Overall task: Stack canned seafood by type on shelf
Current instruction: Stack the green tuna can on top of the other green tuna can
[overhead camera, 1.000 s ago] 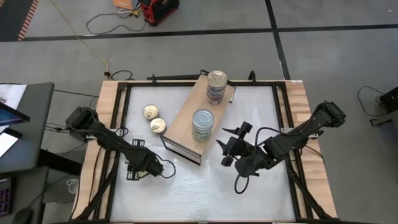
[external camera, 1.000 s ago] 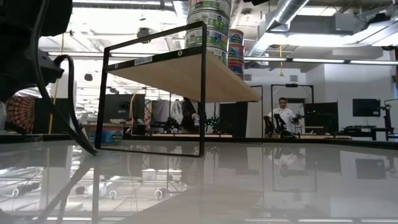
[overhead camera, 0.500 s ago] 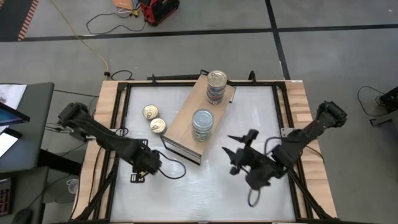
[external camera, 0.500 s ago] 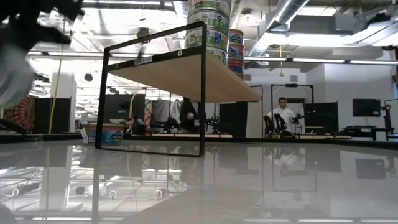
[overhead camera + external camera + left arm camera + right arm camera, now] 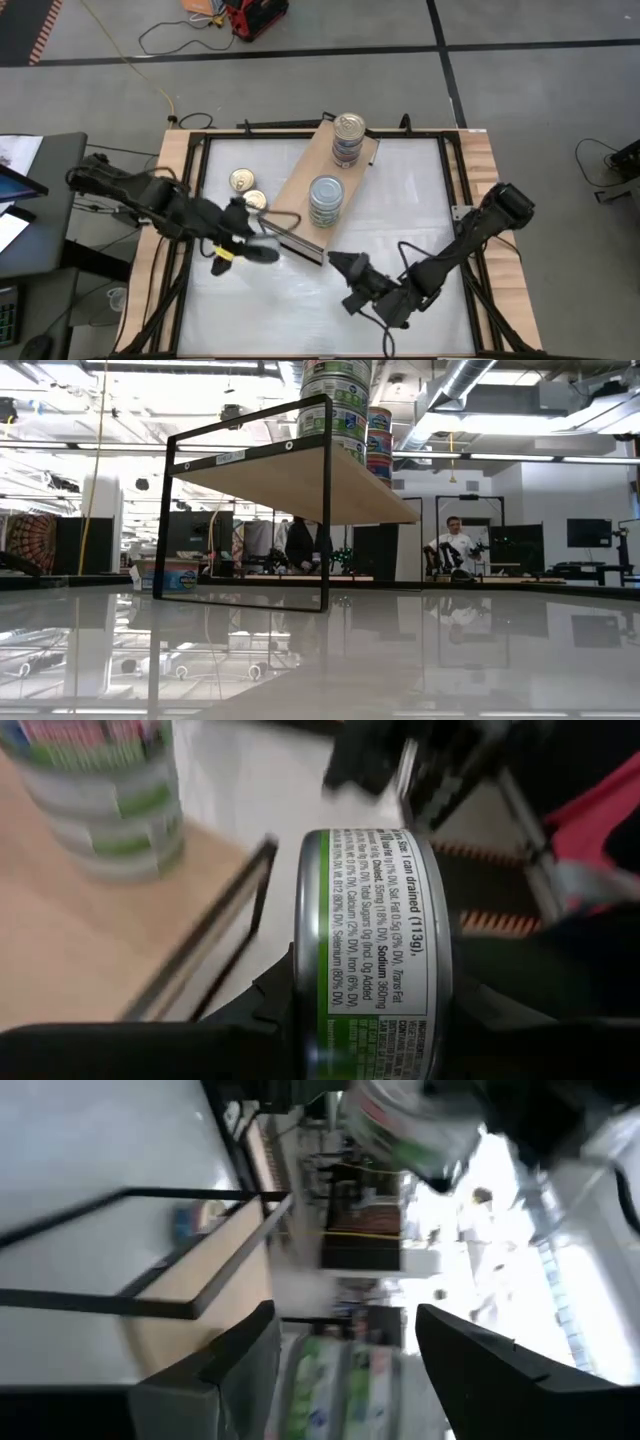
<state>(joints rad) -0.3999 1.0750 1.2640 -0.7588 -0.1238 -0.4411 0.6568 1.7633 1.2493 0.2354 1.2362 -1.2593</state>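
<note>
My left gripper (image 5: 248, 238) is shut on a green-labelled tin (image 5: 370, 950) and hangs in the air beside the near left end of the tan shelf (image 5: 300, 195). Two stacks of tins stand on the shelf top. A silver-lidded, green-labelled one (image 5: 326, 200) stands near the middle, and another (image 5: 348, 138) at the far end. Two gold-lidded tins (image 5: 241, 180) (image 5: 254, 201) lie flat on the table left of the shelf. My right gripper (image 5: 345, 278) is open, holds nothing, and sits near the table's near edge, facing the shelf. My left gripper pinches the green-labelled tin between its two fingers (image 5: 265, 1015), one on each side of it. The printed side wall (image 5: 385, 900) faces the wrist camera. The tin is lifted clear of the table. The gripper body hides the exact places of contact.
The shelf is a board on a thin black frame (image 5: 325, 510), open underneath. White tabletop (image 5: 300, 310) lies bare between the two grippers and near the front edge. Wooden rails (image 5: 175, 170) run along the sides. People stand in the room far behind the table (image 5: 455, 545).
My left gripper has risen from the table, out of the low view, and moved toward the far edge and the shelf's near end. My right gripper has come closer to the shelf's near end, toward the table's near edge and somewhat to the left.
</note>
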